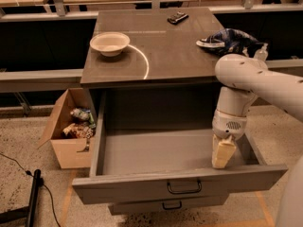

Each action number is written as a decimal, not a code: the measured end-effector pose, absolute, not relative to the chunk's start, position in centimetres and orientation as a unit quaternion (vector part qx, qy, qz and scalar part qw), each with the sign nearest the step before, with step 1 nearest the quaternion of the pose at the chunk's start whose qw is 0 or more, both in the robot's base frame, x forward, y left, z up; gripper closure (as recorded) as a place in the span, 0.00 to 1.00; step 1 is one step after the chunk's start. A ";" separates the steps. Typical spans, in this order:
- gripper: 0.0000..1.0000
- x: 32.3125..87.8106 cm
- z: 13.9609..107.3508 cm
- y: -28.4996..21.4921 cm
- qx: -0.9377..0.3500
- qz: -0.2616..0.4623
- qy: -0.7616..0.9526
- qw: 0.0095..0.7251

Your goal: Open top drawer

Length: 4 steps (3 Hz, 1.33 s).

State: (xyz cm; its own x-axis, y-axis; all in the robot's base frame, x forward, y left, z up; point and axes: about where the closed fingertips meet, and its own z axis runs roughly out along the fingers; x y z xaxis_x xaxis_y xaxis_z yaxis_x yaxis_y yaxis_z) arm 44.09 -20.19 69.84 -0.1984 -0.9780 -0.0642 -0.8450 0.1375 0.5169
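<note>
The top drawer [137, 189] is a wide grey metal drawer, pulled far out from under the grey cabinet top [175, 56]. Its inside is bare, and a small dark bail handle [184, 187] hangs at the centre of its front panel. My gripper [223, 152] is cream-coloured and points down inside the drawer at its right side, just behind the front panel and to the right of the handle. My white arm [251, 79] reaches in from the right.
A shallower drawer [171, 205] below sticks out slightly. On the cabinet top are a white bowl [110, 43], a dark phone [177, 17] and a blue bag [227, 40], with a small bottle [261, 52] beyond its right edge. An open cardboard box [66, 126] of items stands on the floor to the left, with a black pole [32, 197] beside it.
</note>
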 end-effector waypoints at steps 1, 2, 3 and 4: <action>1.00 42.8 70.6 -20.9 0.607 -0.226 -0.746 0.154; 1.00 42.0 71.1 -21.8 0.594 -0.216 -0.759 0.157; 1.00 43.9 73.3 -23.9 0.579 -0.170 -0.792 0.095; 0.83 44.4 73.1 -23.7 0.579 -0.166 -0.793 0.087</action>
